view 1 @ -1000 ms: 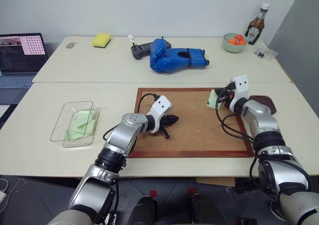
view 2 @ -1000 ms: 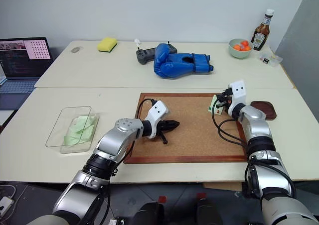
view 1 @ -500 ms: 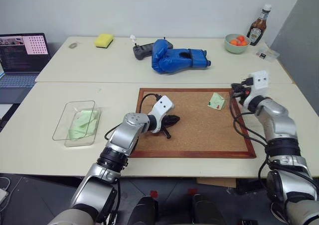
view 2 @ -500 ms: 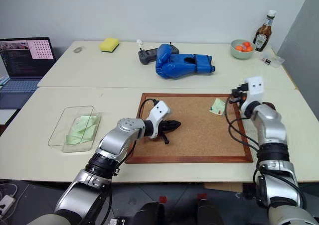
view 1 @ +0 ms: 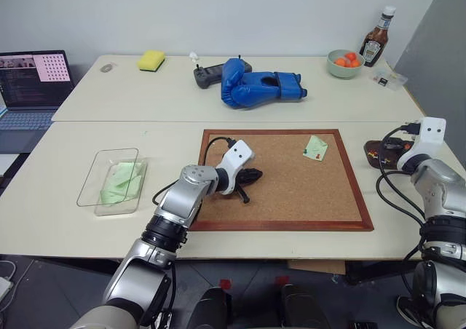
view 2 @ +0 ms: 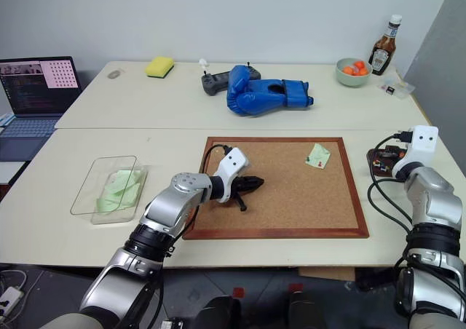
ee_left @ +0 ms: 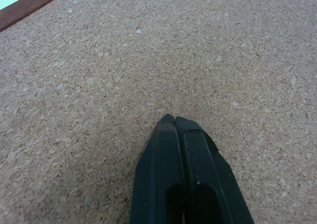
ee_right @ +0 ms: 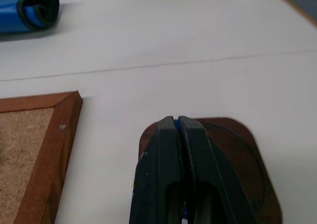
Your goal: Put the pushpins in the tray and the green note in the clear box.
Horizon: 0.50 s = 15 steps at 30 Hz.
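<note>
**Pin over the tray**

Now the right gripper (ee_right: 177, 121) hangs just above the tray (ee_right: 237, 149), jaws pressed together; a sliver of blue shows between them, likely a pushpin, though it is too small to be sure. To do this step well, the jaws should part only once they are centred over the tray's hollow and low, so the pin cannot bounce out.

A green note (view 1: 315, 147) lies on the corkboard (view 1: 291, 220), well off to the left of those jaws. The clear box (view 1: 93, 170), holding pale green paper, sits far left. The left gripper (ee_left: 174, 119) rests on the cork, jaws together and empty.

Pale tables carry a glove (view 1: 258, 85), sponge (view 1: 150, 59), fruit bowl (view 1: 342, 63), bottle (view 1: 376, 38) and laptop (view 1: 33, 78).
</note>
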Available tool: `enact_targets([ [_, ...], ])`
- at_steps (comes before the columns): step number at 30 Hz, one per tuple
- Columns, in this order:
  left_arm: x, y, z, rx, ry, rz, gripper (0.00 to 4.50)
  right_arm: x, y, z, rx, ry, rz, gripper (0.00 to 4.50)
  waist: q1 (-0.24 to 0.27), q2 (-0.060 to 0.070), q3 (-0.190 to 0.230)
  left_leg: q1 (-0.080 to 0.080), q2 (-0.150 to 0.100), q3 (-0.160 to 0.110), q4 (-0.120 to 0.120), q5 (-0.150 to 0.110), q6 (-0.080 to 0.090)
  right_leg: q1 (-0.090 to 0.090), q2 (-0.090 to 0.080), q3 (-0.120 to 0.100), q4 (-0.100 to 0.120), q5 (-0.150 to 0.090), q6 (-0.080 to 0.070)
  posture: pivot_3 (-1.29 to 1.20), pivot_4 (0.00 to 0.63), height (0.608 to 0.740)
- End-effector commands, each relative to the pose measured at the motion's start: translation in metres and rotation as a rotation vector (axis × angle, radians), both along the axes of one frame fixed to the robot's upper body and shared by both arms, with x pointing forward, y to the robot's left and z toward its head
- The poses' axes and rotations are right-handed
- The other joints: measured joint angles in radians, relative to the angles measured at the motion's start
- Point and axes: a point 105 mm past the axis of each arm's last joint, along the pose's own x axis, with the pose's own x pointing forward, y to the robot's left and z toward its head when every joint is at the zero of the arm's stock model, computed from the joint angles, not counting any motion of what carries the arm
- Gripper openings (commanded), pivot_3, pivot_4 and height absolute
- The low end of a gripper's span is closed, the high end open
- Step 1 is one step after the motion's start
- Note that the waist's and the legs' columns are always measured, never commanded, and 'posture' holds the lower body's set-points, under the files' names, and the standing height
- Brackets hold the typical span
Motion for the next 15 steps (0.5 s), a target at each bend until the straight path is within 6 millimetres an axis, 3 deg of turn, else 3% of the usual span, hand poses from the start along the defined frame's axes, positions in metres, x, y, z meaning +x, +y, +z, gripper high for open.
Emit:
enact_targets([
  [1,-0.015,-0.002,-0.032,0.059,0.118,-0.03,0.0,0.007,-0.006,0.015,0.014,-0.055,-0.009,0.02,0.0,0.0,0.0,0.0,0.0,0.0,0.0,0.0,0.0,0.0,0.0,0.0,0.0,0.0,0.0,0.0,0.15,0.74],
  [8,-0.019,0.002,-0.033,0.06,0.121,-0.018,0.0,0.013,-0.008,0.007,0.029,-0.035,-0.018,0.02,-0.002,0.0,0.0,0.0,0.0,0.001,0.0,0.0,0.0,0.0,0.0,0.0,-0.001,0.0,0.0,0.0,0.15,0.74],
  [15,-0.019,0.004,-0.033,0.059,0.123,-0.008,0.0,0.015,-0.009,0.005,0.024,-0.03,-0.016,1.37,-0.003,0.0,0.0,0.0,0.0,0.001,-0.001,0.0,0.0,0.0,0.0,0.0,-0.001,0.0,0.0,0.0,0.15,0.74],
])
